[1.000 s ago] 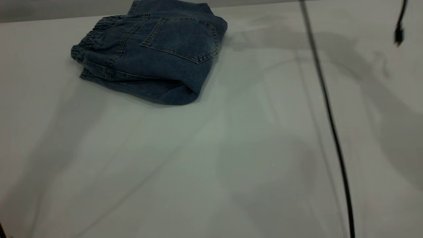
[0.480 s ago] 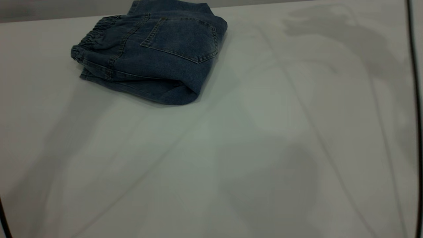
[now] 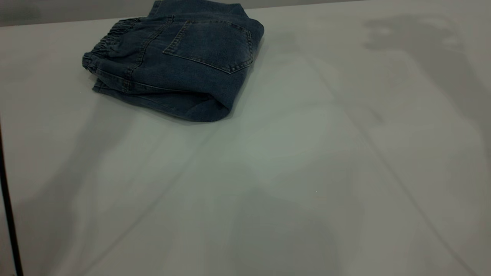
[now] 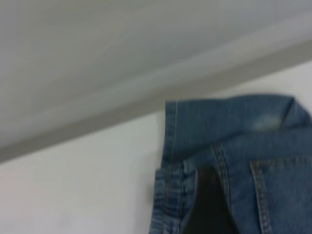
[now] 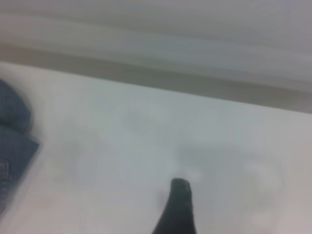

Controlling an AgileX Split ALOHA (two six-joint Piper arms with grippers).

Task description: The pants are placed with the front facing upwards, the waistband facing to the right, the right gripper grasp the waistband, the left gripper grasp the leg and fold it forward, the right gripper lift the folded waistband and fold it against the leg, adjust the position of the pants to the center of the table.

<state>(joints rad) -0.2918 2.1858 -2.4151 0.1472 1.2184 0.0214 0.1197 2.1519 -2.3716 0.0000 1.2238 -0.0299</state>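
Neither arm shows in the exterior view; only soft shadows cross the large plain pale grey table, and a thin dark line runs along that view's left border, too little of it visible to name. The small folded blue denim pants lie near the table's far edge, toward its far left corner, their far end cut off; a tan-stitched patch pocket faces up, and the gathered darker elastic waistband sits at the bundle's left end. In the left wrist view one blurred tip of the bulky matte black left gripper hangs over the pants; its opening cannot be made out. The right wrist view shows a single tapered tip of the slimmer black right gripper above bare table, well apart from the pants, its spread likewise indiscernible.
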